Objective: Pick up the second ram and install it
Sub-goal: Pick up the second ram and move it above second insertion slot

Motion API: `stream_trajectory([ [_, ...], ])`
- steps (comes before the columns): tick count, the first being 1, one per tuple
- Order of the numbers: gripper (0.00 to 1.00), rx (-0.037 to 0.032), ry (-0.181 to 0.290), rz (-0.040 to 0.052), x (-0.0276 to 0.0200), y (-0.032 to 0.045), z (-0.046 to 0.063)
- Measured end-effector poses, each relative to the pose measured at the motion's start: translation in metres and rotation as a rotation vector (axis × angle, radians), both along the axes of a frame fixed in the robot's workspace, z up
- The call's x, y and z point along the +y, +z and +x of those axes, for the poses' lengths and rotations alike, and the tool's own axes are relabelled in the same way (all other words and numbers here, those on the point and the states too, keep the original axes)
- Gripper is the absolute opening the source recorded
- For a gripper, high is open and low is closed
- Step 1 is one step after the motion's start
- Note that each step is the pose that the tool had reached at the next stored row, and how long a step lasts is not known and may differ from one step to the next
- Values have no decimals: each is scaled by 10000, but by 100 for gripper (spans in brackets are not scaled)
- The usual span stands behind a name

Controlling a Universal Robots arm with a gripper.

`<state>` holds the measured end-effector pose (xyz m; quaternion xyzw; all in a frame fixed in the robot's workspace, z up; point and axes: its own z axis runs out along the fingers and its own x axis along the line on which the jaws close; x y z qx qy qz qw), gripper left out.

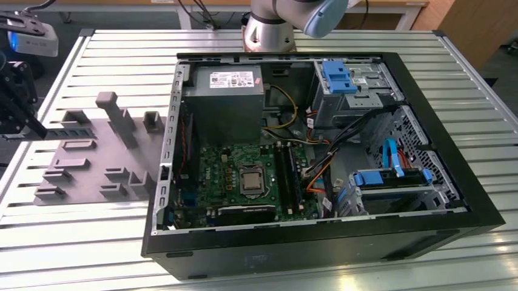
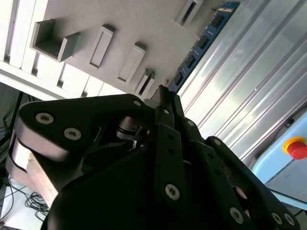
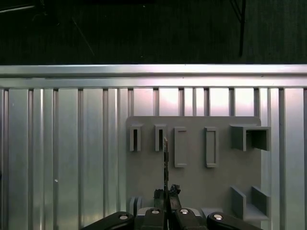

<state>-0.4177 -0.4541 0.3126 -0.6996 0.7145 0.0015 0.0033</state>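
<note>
Observe the gripper (image 1: pixel 33 130) at the exterior view's left edge. Its fingers are clamped on the second ram (image 1: pixel 69 131), over the gray holder plate (image 1: pixel 97 176), well apart from the open computer case (image 1: pixel 324 245).

Matte black gripper (image 2: pixel 165 96): flat linkage plates with rounded ends, slim straight fingers (image 2: pixel 169 139) tapering to narrow tips. Silver socket-head screws (image 2: pixel 171 191) and bright pivot pins (image 2: pixel 44 117) at every link; same pins in a row in the first wrist view. Arm joint (image 1: pixel 267 27) at the far side in the exterior view: brushed silver-grey cylinder, pale blue end cap (image 1: pixel 324 17). Light grey box (image 1: pixel 31 37) with blue glow at the exterior view's left, thin dark cable (image 1: pixel 40 5) looping off it.
</note>
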Motion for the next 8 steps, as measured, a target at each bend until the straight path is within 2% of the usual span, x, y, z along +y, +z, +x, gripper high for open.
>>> stream_trajectory([
  [8,14,0,0,0,0,73,0],
])
